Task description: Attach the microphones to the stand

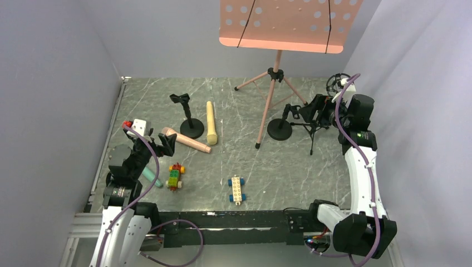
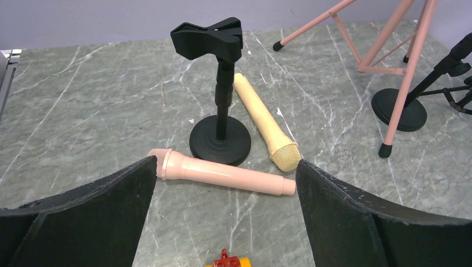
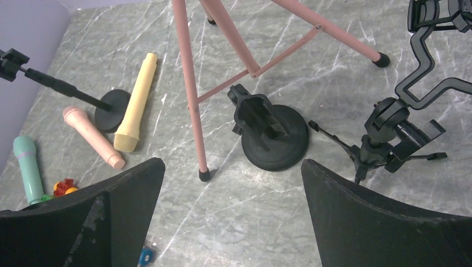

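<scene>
Marble tbl (image 1: 300,178): pink mic (image 1: 186,140), yellow mic (image 1: 211,122), teal mic (image 1: 151,178), 2 round-base stands (image 1: 191,129) (image 1: 279,129), 2 tripods (image 1: 271,94) (image 1: 311,132), 2 brick cars (image 1: 175,176) (image 1: 237,189).

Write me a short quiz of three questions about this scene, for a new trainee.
1. True or false: the left gripper and the right gripper are both open and empty.
2. Which one lies closest to the left arm's base? A. the pink microphone; B. the pale yellow microphone; C. the teal-green microphone.
3. How many microphones are clipped into a stand?
Key: 1 true; 2 C; 3 none, all three lie on the table.
</scene>
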`<state>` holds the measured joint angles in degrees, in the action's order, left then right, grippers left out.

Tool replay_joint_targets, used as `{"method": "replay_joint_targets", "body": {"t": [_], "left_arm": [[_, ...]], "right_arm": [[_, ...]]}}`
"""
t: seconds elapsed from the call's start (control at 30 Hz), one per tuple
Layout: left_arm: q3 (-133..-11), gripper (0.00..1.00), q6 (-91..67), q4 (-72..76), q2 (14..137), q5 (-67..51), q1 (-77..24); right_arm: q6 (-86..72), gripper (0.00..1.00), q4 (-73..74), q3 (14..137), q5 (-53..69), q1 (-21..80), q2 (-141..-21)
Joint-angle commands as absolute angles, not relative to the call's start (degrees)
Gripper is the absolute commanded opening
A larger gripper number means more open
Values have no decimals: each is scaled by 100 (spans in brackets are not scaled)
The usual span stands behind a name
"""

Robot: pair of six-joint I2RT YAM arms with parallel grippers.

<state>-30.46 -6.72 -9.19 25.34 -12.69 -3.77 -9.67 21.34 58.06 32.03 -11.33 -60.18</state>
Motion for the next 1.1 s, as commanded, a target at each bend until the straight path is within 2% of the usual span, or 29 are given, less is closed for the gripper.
{"method": "replay_joint_targets", "body": {"t": [0.0,0.27,0.47,0.57,0.8,1.07], "left_arm": [[-3103,99,-686,-635,2548,-1380,-343],[-3103,99,-685,-643,2540,-1386,-343],[-3208,99,-958,-715,2652,-1552,-342],[-3324,99,-1372,-676,2813,-1742,-310],[-4760,99,-2983,-1353,4159,-3478,436],[-5764,99,-2924,-1996,5292,-3431,439]], "right_arm": [[-1096,100,1908,5827,3207,-1160,-5961],[-842,100,1928,5783,3454,-1165,-5940],[854,100,2058,5520,5717,-1146,-5861],[1629,100,2391,5395,6033,-1125,-5776],[2709,100,2846,5036,6417,-1125,-5809],[2887,100,2944,4824,6618,-1116,-5774]]}}
